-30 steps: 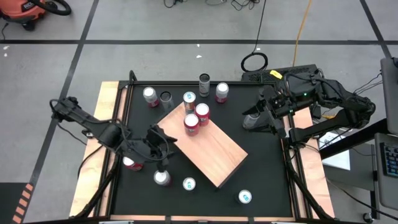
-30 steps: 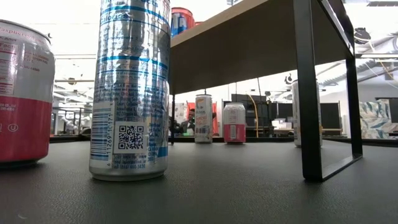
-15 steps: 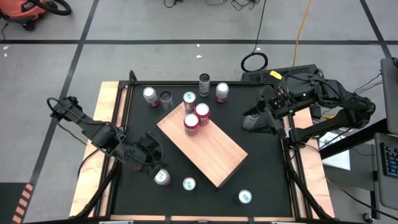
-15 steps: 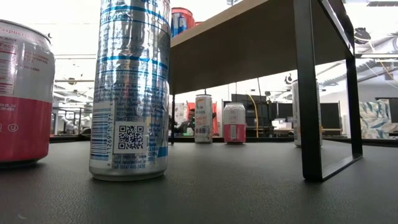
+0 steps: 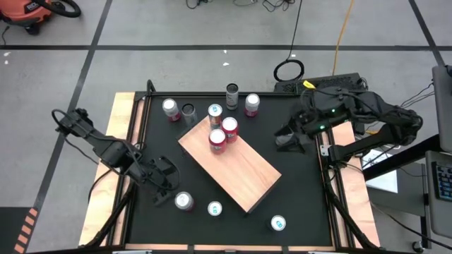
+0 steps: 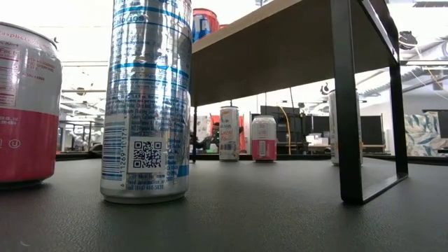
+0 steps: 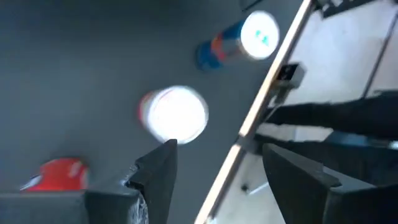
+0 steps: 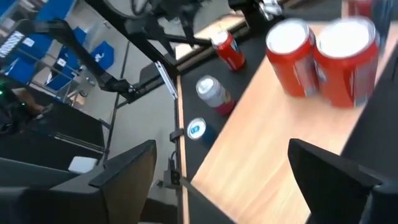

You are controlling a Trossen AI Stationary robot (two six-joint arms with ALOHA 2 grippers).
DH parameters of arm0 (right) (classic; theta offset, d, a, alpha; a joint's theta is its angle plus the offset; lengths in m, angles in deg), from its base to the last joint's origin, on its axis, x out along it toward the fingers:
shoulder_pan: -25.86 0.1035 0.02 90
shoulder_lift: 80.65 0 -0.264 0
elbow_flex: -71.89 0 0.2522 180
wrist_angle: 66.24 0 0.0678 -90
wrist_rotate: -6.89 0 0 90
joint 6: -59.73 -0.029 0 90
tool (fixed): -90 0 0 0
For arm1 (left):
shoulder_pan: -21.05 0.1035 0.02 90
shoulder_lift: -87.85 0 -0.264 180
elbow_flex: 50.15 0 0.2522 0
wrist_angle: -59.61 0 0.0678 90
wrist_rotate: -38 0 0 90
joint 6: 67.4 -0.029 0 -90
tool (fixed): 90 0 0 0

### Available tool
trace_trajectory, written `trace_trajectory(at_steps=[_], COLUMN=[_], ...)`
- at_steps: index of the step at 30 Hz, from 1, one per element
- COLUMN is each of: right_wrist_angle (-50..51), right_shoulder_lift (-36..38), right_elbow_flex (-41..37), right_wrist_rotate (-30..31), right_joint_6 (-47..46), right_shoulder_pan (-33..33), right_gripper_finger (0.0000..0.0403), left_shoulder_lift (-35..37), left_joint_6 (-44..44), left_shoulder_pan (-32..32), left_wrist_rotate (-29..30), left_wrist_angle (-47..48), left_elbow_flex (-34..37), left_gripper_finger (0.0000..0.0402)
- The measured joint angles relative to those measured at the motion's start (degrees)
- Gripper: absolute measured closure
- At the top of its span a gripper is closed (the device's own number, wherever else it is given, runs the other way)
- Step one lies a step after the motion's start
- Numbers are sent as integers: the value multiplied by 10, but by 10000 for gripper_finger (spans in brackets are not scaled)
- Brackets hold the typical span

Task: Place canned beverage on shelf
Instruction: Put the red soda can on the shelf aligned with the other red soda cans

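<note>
**Lining up on the red can**

At the left side of the black table (image 5: 296,190), the left gripper (image 5: 164,185) hangs low with its fingers spread and nothing between them. Just beside it, toward the table's near edge, stands the silver-topped can (image 5: 183,201). We judge the red can by the gripper to be the can to collect.

In the left wrist view that can sits ahead of the fingers and off to one side of the gap, not between them. So we would first centre the gap on the can. Then we would come down around its body below the rim and squeeze only once both fingers flank it evenly. The silver-topped can (image 7: 59,174) shows close by in that view, and a blue can (image 5: 215,209) stands a little farther right. We should approach from the open side so that neither gets knocked.

Next to the right, the shelf (image 5: 247,173) lies at an angle across the middle of the table, raised on dark legs (image 6: 348,105). Two red-bodied cans (image 5: 217,140) already stand at its far end. The near half of the wood is bare, so we would lift the can well clear of the edge and set it down upright there, apart from the pair.

At the far right, the right gripper (image 5: 286,137) waits above the table edge, fingers wide apart and empty.
</note>
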Motion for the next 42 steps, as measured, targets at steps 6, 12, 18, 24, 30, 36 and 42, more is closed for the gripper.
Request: trace_trajectory(at_steps=[6, 12, 18, 24, 30, 36, 42], right_wrist_angle=[10, 34, 74, 71, 70, 69, 55], right_shoulder_lift=[-5, -4, -4, -7, -10, -19, -29], right_elbow_flex=[0, 0, 0, 0, 0, 0, 0], right_wrist_rotate=[25, 33, 91, 143, 167, 174, 178], right_joint_6=[-62, -106, -138, -144, -144, -134, -115], right_shoulder_pan=[0, 0, 0, 0, 12, 16, 16], right_gripper_finger=[62, 62, 62, 62, 62, 62, 62], left_shoulder_lift=[35, 83, 116, 118, 135, 174, 201], left_joint_6=[-12, -77, -72, -31, -38, -53, -82], left_shoulder_pan=[-1, 2, -23, -50, -52, -52, -52], left_wrist_rotate=[-11, 9, -5, -7, -12, -14, -13], left_wrist_angle=[108, 91, 96, 145, 157, 135, 116], left_elbow_flex=[0, 19, 64, 87, 114, 167, 222], left_gripper_finger=[165, 165, 165, 149, 93, 58, 56])
